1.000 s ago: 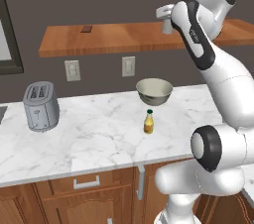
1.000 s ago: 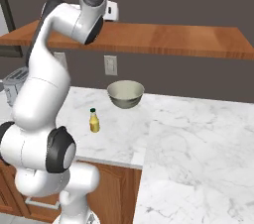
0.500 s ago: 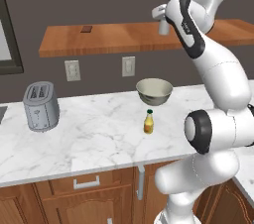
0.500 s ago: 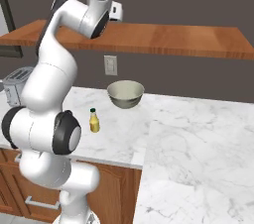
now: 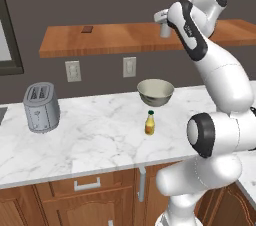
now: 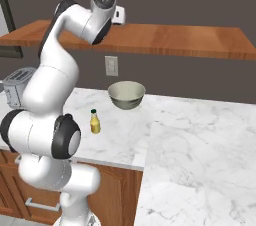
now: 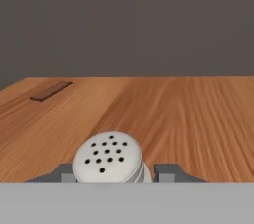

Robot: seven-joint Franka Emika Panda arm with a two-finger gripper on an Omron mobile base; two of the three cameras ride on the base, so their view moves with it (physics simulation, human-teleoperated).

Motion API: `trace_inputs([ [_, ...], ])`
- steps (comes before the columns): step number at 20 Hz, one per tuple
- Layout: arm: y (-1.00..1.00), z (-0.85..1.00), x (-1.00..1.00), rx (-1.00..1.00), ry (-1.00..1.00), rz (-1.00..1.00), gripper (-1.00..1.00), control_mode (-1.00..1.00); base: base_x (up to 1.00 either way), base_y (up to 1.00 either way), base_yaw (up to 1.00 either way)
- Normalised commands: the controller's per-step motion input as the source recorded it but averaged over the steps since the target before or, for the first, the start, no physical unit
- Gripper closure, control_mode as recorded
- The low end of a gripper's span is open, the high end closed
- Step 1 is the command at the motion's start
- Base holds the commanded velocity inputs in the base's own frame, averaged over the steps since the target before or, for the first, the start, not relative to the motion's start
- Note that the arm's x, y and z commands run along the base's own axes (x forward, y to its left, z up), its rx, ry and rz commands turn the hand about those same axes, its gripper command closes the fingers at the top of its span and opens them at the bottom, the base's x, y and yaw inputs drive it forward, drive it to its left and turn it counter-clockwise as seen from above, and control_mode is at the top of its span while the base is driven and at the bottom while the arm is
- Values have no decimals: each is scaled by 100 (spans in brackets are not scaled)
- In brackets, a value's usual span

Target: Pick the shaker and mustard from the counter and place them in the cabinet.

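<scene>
Up in the left base view, the gripper is raised to the cabinet, and the shaker hangs upright from it, its base at or just above the shelf board near the front edge; I cannot tell whether it touches the wood. Its long axis runs from twelve to six o'clock, straight down toward the board. From the shaker, the mustard stands well below at about six o'clock, upright on the counter, just in front of the bowl, with a toaster far off at the counter's nine o'clock end.

From the right base view, the hand is mostly hidden behind the arm's upper joint, so the jaws cannot be read there. The mustard sits apart from the bowl, toward eight o'clock from it, untouched on the marble.

Looking through the hand view, the shaker's perforated cap sits squarely between the two fingertips, which are drawn in against its sides, pinching it. Bare shelf wood stretches away toward twelve o'clock, and a small dark flat piece lies far off at ten o'clock. My judgement: the release turns on the base meeting the board before the jaws part.
</scene>
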Motion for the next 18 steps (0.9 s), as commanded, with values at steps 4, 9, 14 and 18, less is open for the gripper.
trace_inputs([
  [4, 0, -25, 0, -3, -20, 0, 100, -100, 0, 0, 0],
  [9, 1, -2, 8, -2, -1, 0, 100, -100, 0, 0, 0],
  [14, 0, 0, 45, 0, 0, 0, 100, -100, 0, 0, 0],
  [18, 0, 0, 50, 0, 0, 0, 100, -100, 0, 0, 0],
])
